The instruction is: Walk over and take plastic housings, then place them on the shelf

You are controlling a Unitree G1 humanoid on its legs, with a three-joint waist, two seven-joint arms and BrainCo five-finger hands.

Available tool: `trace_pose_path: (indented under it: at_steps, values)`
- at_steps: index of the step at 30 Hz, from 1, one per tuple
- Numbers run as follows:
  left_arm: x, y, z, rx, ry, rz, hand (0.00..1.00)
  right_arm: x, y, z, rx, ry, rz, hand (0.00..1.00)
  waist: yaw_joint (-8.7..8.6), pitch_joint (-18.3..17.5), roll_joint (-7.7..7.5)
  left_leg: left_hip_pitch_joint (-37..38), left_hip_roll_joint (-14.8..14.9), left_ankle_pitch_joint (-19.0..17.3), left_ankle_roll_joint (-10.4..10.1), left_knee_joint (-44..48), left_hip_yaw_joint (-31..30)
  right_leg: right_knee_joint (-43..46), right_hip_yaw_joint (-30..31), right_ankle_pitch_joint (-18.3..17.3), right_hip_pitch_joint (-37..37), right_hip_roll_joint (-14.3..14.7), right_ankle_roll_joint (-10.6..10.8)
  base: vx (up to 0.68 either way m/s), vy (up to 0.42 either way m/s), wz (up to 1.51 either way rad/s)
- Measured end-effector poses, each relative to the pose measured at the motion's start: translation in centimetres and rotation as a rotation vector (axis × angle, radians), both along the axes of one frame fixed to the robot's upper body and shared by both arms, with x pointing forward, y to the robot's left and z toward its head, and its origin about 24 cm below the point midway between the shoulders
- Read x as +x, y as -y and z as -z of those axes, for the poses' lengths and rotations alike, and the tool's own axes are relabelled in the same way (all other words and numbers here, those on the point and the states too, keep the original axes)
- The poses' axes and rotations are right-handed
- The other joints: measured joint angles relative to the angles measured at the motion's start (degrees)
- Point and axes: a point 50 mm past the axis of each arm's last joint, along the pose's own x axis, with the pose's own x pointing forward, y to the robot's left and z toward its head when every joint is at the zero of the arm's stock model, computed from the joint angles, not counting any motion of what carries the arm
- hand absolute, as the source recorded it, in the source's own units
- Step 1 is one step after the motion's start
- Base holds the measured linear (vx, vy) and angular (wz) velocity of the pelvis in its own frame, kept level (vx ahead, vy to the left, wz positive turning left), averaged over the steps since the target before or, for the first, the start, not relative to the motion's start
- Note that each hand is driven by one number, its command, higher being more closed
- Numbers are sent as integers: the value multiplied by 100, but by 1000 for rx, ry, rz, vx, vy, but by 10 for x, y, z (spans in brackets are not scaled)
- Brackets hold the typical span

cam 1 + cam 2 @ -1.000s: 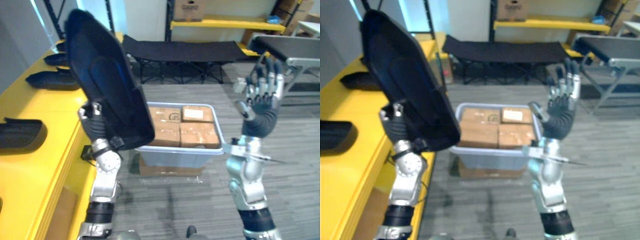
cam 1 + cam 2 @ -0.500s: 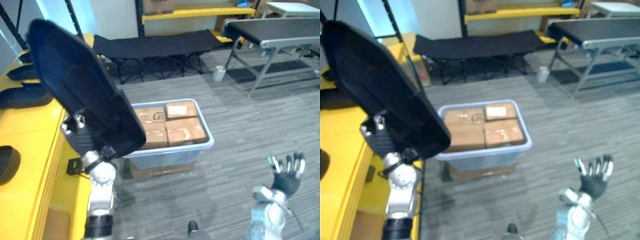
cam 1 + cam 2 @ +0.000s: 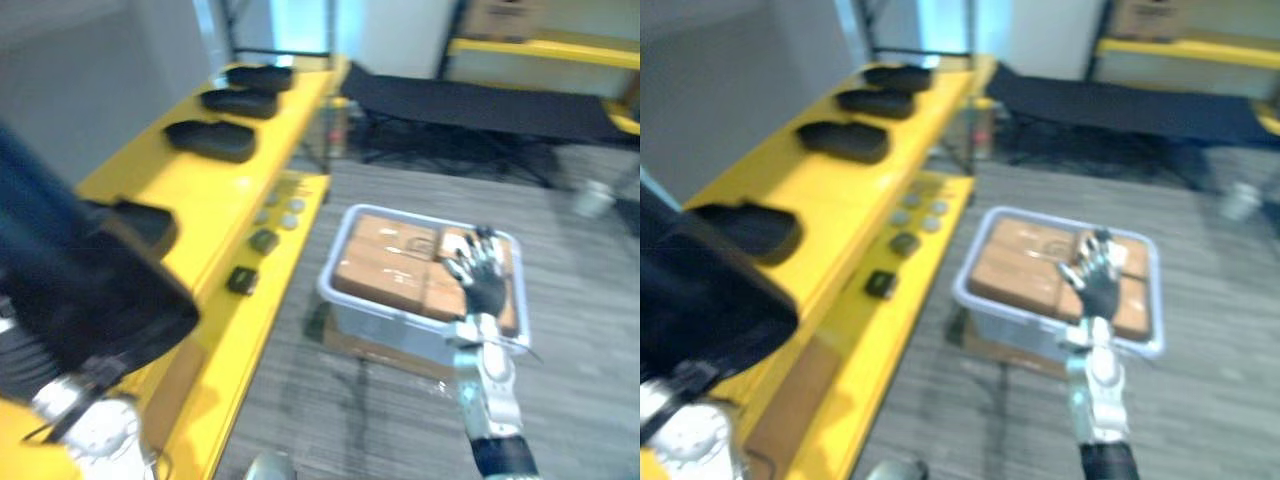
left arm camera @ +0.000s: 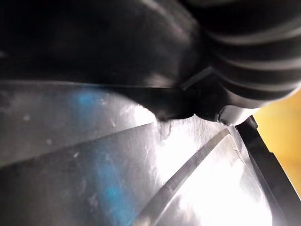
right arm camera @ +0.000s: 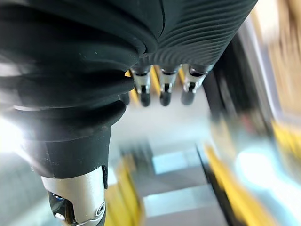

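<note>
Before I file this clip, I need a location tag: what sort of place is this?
Probably a warehouse or factory floor: a long yellow shelf with black plastic housings in a row, a grey bin of cardboard boxes, and yellow racking behind.

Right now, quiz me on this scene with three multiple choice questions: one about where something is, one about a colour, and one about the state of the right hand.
1. Where does the bin of cardboard boxes stand?
A on a chair
B on a flat cardboard box beside the shelf
C on a trolley

2. What colour is the shelf?
A yellow
B white
C green

3. The right hand is:
A shut on a box
B shut on a cloth
C open, holding nothing

Answers:
1. B, the bin sits on a flat cardboard box next to the shelf.
2. A, its top is yellow under the black housings.
3. C, its fingers are straight and spread, raised in front of the bin.
</note>
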Motion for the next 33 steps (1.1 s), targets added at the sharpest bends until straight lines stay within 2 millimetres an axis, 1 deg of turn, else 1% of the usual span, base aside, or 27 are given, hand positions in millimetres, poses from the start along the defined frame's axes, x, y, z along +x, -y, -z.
trace_pose_path:
  at_steps: [2, 3, 4, 5, 6, 8, 9, 11, 13, 14, 15, 16, 17, 18, 20, 22, 23, 24, 25, 26, 27, 28, 29, 30, 31, 32, 33]
  values:
    - [-28, -8, -2, 19, 4, -93, 100, 7, -24, -4, -18, 16, -91, 0, 375, -24, -42, -120, -131, -10, 19, 49, -288, 36, -317, -7, 90, -40, -6, 90, 72, 71]
    - [-33, -9, -1, 13, 17, -105, 100, 8, -30, -6, -18, 21, -109, 0, 442, -25, -44, -145, -150, -10, 20, 58, -327, 63, -384, -7, 92, -50, -6, 73, 92, 53]
    - [-41, -8, 0, 0, 45, -111, 100, 11, -41, -11, -17, 36, -138, 0, 559, -25, -44, -175, -187, -5, 27, 92, -421, 109, -454, -7, 116, -66, -6, 65, 101, 49]
    - [-44, -7, 0, -1, 66, -107, 100, 13, -47, -14, -18, 48, -151, 0, 625, -29, -65, -174, -243, -3, 30, 128, -527, 133, -574, -8, 189, -88, -7, 63, 115, 52]
    - [-44, -6, 1, 0, 69, -104, 100, 14, -50, -17, -26, 54, -162, 0, 651, -33, -70, -168, -266, -7, 32, 158, -577, 156, -625, -12, 244, -100, -13, 45, 93, 40]
    - [-45, -4, 3, -6, 80, -98, 100, 18, -55, -21, -47, 57, -181, 0, 651, -51, -104, -169, -294, -13, 41, 164, -617, 223, -709, -38, 253, -143, -38, 13, 79, 15]
    - [-44, -3, 3, -7, 74, -84, 100, 18, -55, -22, -50, 54, -180, 0, 646, -56, -115, -172, -313, -25, 59, 163, -620, 285, -723, -111, 247, -149, -104, -9, 56, 5]
    - [-40, -2, 4, -7, 72, -58, 100, 19, -52, -20, -62, 35, -179, 0, 622, -47, -129, -198, -360, -55, 107, 208, -625, 356, -765, -233, 259, -202, -112, -31, 33, 9]
    - [-33, -1, 2, -3, 75, -18, 100, 19, -44, -19, -80, 24, -163, 0, 533, -50, -170, -386, -467, -62, 123, 254, -716, 369, -1069, -342, 283, -216, -83, -61, 11, 47]
    - [-25, 0, 1, -2, 90, 26, 100, 19, -33, -19, -88, 25, -131, 0, 399, 4, -228, -484, -557, -26, 156, 253, -883, 378, -1342, -417, 355, -229, -71, -103, -13, 96]
    - [-19, 0, -1, -10, 108, 74, 100, 18, -22, -15, -96, 9, -89, 0, 352, 28, -246, -580, -562, 6, 170, 250, -921, 419, -1543, -454, 386, -214, -103, -100, -12, 99]
    - [-18, -1, -2, -10, 113, 89, 100, 17, -17, -13, -100, -1, -68, 0, 336, 41, -259, -598, -545, 31, 170, 239, -903, 453, -1617, -466, 413, -214, -122, -71, 4, 80]
    - [-17, -2, -2, -18, 121, 114, 100, 13, -8, -7, -117, -21, -36, 0, 328, 101, -252, -582, -530, 65, 167, 213, -873, 602, -1664, -537, 455, -254, -219, -39, 27, 59]
    - [-18, -2, -2, -24, 124, 125, 100, 9, -2, -1, -132, -41, -20, 0, 335, 126, -276, -574, -519, 104, 187, 181, -827, 768, -1657, -579, 451, -321, -269, -24, 36, 51]
    - [-18, -2, -1, -36, 128, 141, 100, 5, 4, 4, -142, -54, -11, 0, 331, 211, -251, -576, -535, 185, 193, 173, -828, 1045, -1615, -611, 431, -443, -260, 0, 49, 36]
    - [-13, 2, -1, -37, 125, 179, 100, -1, 11, 8, -165, -66, 20, 0, 313, 235, -234, -572, -618, 228, 227, 193, -911, 1372, -1344, -611, 349, -567, -260, 24, 59, 49]
    - [-6, 6, -5, -23, 129, 231, 100, -8, 20, 9, -177, -70, 70, 0, 205, 249, -249, -569, -705, 254, 264, 258, -1110, 1710, -1004, -609, 293, -639, -263, 47, 41, 69]
    - [-3, 9, -7, -12, 131, 262, 100, -11, 25, 10, -180, -72, 98, 0, 148, 254, -258, -560, -734, 269, 274, 253, -1225, 1991, -764, -606, 207, -683, -267, 50, 4, 111]
    - [11, 16, -13, 16, 133, 358, 100, -22, 38, 8, -187, -49, 181, 0, 9, 326, -178, -554, -741, 319, 267, 225, -1589, 2516, -20, -1070, -56, -593, -412, 14, -42, 95]
    - [16, 18, -15, 22, 138, 391, 100, -26, 43, 5, -195, -31, 215, 0, -45, 344, -203, -542, -742, 354, 256, 205, -1712, 2612, 207, -1315, -122, -517, -349, -53, -80, 98]
    - [23, 22, -18, 34, 149, 437, 100, -30, 46, -5, -208, 36, 254, 0, -138, 420, -223, -579, -742, 434, 225, 134, -1731, 2693, 488, -1562, -392, -436, -370, -79, -63, 38]
    - [25, 22, -20, 41, 158, 442, 100, -29, 45, -13, -216, 81, 259, 0, -151, 503, -263, -583, -743, 436, 219, 163, -1682, 2655, 569, -1552, -498, -430, -393, -136, -67, -5]
    - [27, 23, -25, 58, 176, 449, 100, -23, 41, -29, -227, 166, 263, 0, -151, 723, -378, -615, -770, 418, 191, 264, -1491, 2559, 631, -1521, -663, -439, -341, -121, -53, -33]
    - [29, 24, -25, 56, 185, 457, 100, -21, 41, -36, -233, 201, 265, 0, -152, 786, -350, -683, -751, 379, 130, 329, -1468, 2555, 637, -1604, -655, -440, -241, -178, -85, -39]
    - [34, 27, -26, 52, 200, 480, 100, -18, 41, -47, -249, 257, 267, 0, -155, 882, -290, -882, -669, 314, 39, 496, -1430, 2323, 716, -1717, -680, -330, -68, -202, -93, -34]
    - [37, 29, -26, 49, 212, 488, 100, -14, 40, -56, -268, 295, 265, 0, -177, 1016, -161, -1002, -596, 295, 13, 578, -1380, 2106, 704, -1820, -712, -229, 108, -213, -82, -33]
    - [41, 31, -28, 47, 224, 505, 100, -13, 41, -59, -275, 305, 265, 0, -196, 1172, -24, -1004, -487, 302, 7, 575, -1354, 2120, 724, -1809, -740, -145, 47, -227, -66, -21]
